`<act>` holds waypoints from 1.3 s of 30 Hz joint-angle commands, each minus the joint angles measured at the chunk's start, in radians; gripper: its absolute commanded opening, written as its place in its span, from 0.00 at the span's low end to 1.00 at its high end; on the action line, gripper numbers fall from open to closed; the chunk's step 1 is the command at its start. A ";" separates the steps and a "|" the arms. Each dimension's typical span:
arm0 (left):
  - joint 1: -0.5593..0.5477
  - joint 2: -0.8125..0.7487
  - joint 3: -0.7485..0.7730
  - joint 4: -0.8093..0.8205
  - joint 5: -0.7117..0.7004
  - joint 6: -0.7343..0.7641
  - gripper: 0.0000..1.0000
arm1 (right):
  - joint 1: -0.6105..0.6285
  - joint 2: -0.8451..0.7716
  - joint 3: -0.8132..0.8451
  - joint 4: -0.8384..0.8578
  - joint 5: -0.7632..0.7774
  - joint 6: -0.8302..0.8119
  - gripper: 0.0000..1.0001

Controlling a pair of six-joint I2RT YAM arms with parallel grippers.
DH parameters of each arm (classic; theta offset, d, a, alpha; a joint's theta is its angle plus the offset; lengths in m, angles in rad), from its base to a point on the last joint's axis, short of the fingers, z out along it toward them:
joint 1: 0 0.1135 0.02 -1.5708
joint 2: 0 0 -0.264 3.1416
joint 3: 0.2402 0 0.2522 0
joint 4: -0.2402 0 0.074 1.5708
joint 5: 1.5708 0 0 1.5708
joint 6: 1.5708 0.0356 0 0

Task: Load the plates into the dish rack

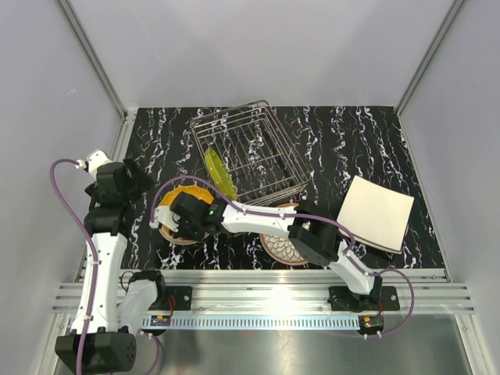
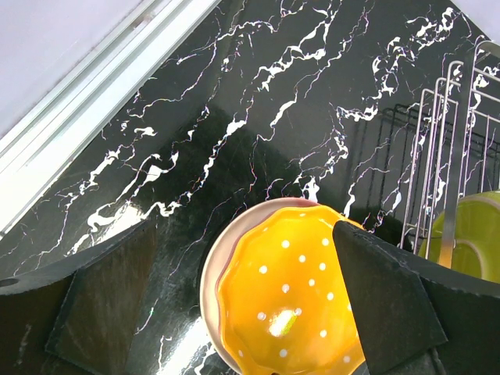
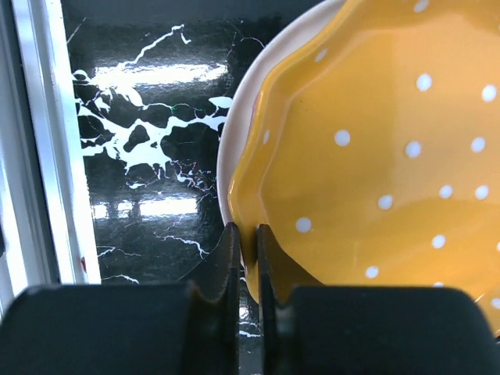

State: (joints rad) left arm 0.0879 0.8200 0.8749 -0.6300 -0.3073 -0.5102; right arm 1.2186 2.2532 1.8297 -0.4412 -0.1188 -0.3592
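An orange scalloped plate with white dots (image 1: 178, 201) sits on a pink plate (image 2: 209, 275) at the table's left. My right gripper (image 1: 173, 223) is shut on the orange plate's rim. In the right wrist view the rim (image 3: 258, 195) sits between the gripper's (image 3: 248, 234) nearly closed fingers. My left gripper (image 1: 141, 181) is open and empty. It hovers to the left of the orange plate (image 2: 289, 305). The wire dish rack (image 1: 248, 152) stands behind and holds a lime-green plate (image 1: 219, 173) on edge.
A brown-rimmed petal-patterned plate (image 1: 283, 248) lies under my right arm. Cream squarish plates (image 1: 376, 212) lie at the right. The rack's wires (image 2: 445, 156) and the green plate (image 2: 478, 234) show to the right of the left gripper. A metal rail runs along the table's left edge (image 3: 47, 156).
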 commanded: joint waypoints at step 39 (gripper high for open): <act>0.145 0.228 0.010 -0.117 0.466 -0.166 0.99 | -0.048 -0.389 -0.276 0.547 -0.102 0.393 0.00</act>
State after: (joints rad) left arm 0.1902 1.0718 0.9047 -0.7364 -0.0116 -0.6312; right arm 1.1881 1.9739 1.5574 -0.0490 -0.2272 0.0143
